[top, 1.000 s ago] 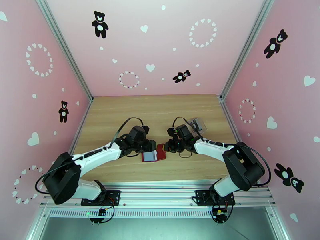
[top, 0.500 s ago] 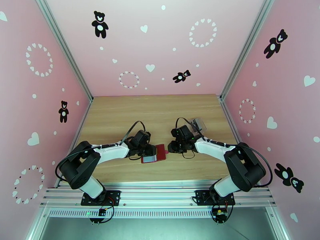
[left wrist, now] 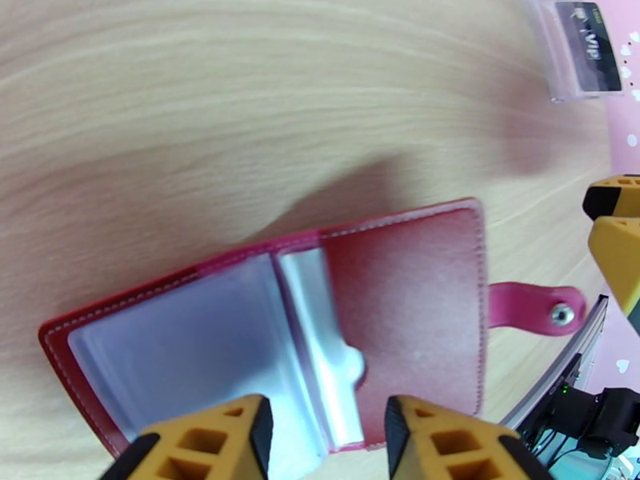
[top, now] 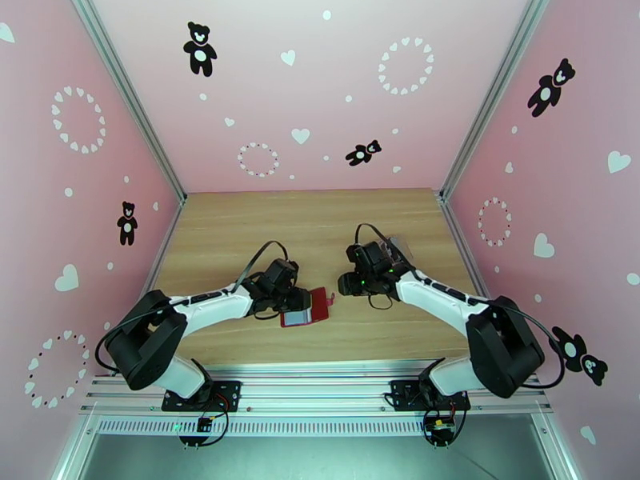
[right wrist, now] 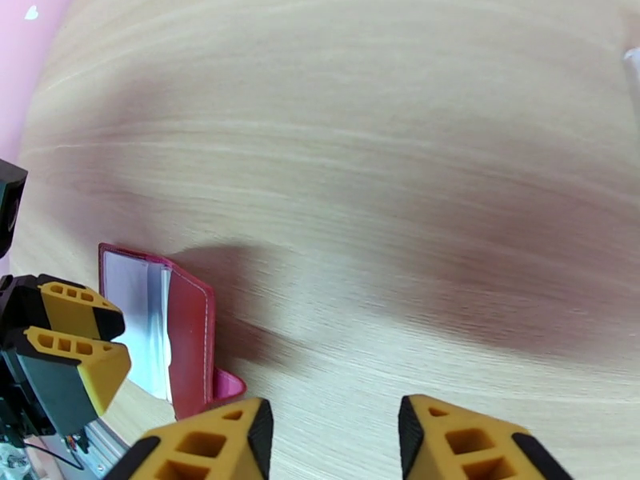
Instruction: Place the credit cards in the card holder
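Right gripper (right wrist: pixel 332 408) is hanging unclenched (empty); I'm judging the credit cards (left wrist: pixel 590 46) beside its wrist thin, slippery: pinching edges.

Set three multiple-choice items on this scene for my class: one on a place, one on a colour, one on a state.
1. The holder lies: A at the left gripper; B under the right gripper; C behind the arms' bases.
2. The holder's cover is: A blue; B green; C red.
3. The right gripper is: A shut on a card; B open and empty; C shut on the holder.
Key: 1 A, its near edge sits at that gripper's fingers; 2 C, the cover shows red in both wrist views; 3 B, its fingers stand apart over the bare table.
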You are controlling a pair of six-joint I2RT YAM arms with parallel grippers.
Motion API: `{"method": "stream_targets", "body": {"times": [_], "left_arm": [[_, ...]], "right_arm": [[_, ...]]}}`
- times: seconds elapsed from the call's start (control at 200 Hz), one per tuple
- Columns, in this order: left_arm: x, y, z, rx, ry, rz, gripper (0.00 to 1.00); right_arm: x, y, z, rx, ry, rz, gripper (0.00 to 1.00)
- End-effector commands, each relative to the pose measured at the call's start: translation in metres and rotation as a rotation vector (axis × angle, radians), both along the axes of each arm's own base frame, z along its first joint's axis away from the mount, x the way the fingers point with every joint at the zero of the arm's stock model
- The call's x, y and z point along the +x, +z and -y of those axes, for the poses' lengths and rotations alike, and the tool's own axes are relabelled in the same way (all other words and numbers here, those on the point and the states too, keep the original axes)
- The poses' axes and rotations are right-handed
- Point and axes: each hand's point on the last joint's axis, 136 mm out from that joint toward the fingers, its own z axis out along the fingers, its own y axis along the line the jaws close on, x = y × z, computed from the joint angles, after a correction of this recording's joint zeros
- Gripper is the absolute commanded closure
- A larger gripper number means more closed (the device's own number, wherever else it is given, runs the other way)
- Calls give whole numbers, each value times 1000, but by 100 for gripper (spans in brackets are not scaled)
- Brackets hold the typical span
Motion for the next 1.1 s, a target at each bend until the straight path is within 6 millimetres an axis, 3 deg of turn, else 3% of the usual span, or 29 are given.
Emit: {"method": "stream_targets", "body": {"times": [0.0,0.1,0.34,0.51,0.611,0.786,0.906,1.091], "left_arm": [[1,16,0,0,-6,35,56],[1,29,-4,2,0,62,55],[3,54,-15,6,35,120,54],[3,51,-23,24,76,125,53],[4,48,-27,51,87,125,53],[4,45,-34,65,98,123,51],[3,42,-37,64,101,109,51],[1,39,-40,68,102,101,50]], "right_arm": [[7,48,18,-35,-44,137,46],[3,75,30,-23,-74,225,39],[-6,119,43,11,-75,387,23],[6,130,62,-161,-89,396,18],[24,121,75,-295,-75,333,17],[65,76,116,-465,-82,102,21],[90,49,147,-519,-115,-32,33],[118,28,180,-526,-168,-104,34]]}}
